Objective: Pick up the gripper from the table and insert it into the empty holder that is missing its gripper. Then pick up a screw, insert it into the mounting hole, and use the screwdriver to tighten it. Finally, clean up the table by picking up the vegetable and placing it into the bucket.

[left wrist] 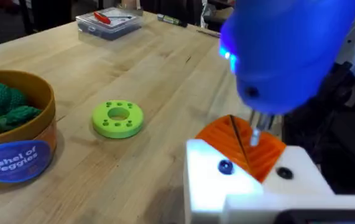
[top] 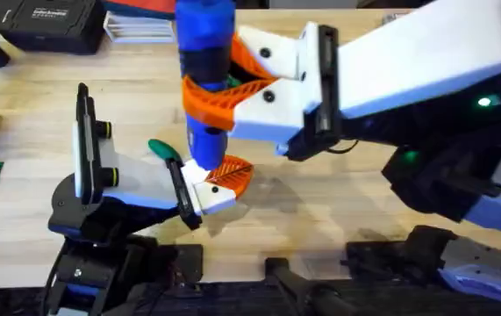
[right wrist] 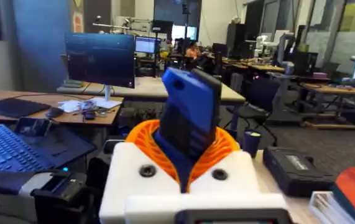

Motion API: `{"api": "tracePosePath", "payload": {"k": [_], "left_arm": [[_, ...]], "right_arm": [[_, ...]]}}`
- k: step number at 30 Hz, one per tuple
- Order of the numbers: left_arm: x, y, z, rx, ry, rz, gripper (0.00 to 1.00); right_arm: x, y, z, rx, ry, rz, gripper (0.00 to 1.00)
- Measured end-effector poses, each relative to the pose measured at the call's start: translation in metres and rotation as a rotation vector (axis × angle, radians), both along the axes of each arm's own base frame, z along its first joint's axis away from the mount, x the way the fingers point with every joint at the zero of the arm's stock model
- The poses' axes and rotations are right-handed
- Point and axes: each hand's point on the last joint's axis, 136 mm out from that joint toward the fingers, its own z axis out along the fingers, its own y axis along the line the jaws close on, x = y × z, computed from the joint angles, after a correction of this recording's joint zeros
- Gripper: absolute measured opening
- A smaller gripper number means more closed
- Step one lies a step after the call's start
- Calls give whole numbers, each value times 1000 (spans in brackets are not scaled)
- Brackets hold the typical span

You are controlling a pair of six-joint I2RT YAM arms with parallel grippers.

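The right gripper (top: 232, 96), clamped around the upright blue screwdriver (top: 204, 53), presses its tip beside the orange gripper (left wrist: 242, 146) below; any tilt could slip it off the screw.

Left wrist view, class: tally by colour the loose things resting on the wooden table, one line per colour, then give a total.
Green: 1, the disc
Orange and blue: 1, the bucket
Clear: 1, the box
Dark: 1, the pen-like tool
Total: at least 4
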Motion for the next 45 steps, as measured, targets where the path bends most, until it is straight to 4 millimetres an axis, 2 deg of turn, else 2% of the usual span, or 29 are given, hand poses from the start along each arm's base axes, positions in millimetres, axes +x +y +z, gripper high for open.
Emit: {"api": "tracePosePath", "payload": {"k": [7, 45], "left_arm": [[0, 0, 0, 0, 0, 0, 5], [-2, -1, 0, 1, -3, -13, 5]], "right_arm": [[6, 8, -14, -28, 10, 0, 26], [8, 12, -19, -35, -2, -1, 26]]}}
